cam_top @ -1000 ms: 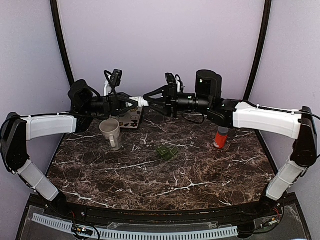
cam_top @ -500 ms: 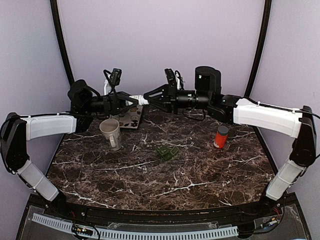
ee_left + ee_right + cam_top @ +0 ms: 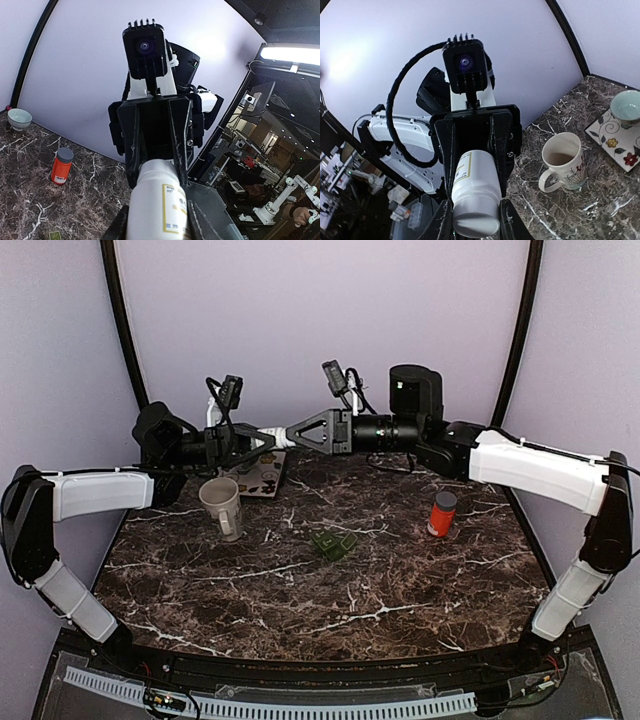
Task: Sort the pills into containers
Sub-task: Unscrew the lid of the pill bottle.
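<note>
Pill bottle (image 3: 280,439) hangs level in mid-air over the back of the table (image 3: 400,590), its labelled body clamped in my left gripper (image 3: 266,441) and its other end pinched in my right gripper (image 3: 293,435). I judge that I grip both ends so one side braces while the other twists it open.

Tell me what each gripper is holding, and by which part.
Both hold one white pill bottle in the air between them. The left gripper clamps its labelled body, and the right gripper grips its cap end.
</note>
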`<action>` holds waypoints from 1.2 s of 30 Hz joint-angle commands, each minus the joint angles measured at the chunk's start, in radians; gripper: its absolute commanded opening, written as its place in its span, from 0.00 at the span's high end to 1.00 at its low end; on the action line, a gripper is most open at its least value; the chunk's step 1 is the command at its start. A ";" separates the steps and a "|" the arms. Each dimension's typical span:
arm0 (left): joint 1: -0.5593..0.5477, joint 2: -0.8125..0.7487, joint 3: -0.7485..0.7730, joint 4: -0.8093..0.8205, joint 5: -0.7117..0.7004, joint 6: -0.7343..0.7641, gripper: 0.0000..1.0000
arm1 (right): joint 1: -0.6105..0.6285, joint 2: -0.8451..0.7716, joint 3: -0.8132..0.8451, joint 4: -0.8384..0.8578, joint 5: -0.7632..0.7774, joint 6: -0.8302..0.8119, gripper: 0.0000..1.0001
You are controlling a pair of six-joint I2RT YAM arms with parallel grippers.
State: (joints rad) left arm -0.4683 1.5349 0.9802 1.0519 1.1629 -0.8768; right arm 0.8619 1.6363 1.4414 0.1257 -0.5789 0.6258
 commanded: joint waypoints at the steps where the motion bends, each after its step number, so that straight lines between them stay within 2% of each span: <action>1: -0.006 -0.032 0.001 0.105 -0.011 -0.062 1.00 | 0.000 -0.008 0.020 -0.083 -0.029 -0.245 0.95; 7: -0.010 -0.045 0.013 0.078 -0.008 -0.066 1.00 | 0.000 -0.003 0.051 -0.144 -0.013 -0.411 0.94; 16: -0.020 -0.069 0.010 0.039 -0.018 -0.073 1.00 | 0.016 -0.007 0.074 -0.197 0.038 -0.562 0.94; 36: -0.024 -0.046 0.021 0.101 0.008 -0.152 1.00 | 0.057 -0.022 0.068 -0.248 0.126 -0.684 0.93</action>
State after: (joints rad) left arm -0.4774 1.5219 0.9794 1.0489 1.1698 -0.9970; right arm 0.9054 1.6127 1.5112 -0.0559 -0.4744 -0.0334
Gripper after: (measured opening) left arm 0.322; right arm 0.260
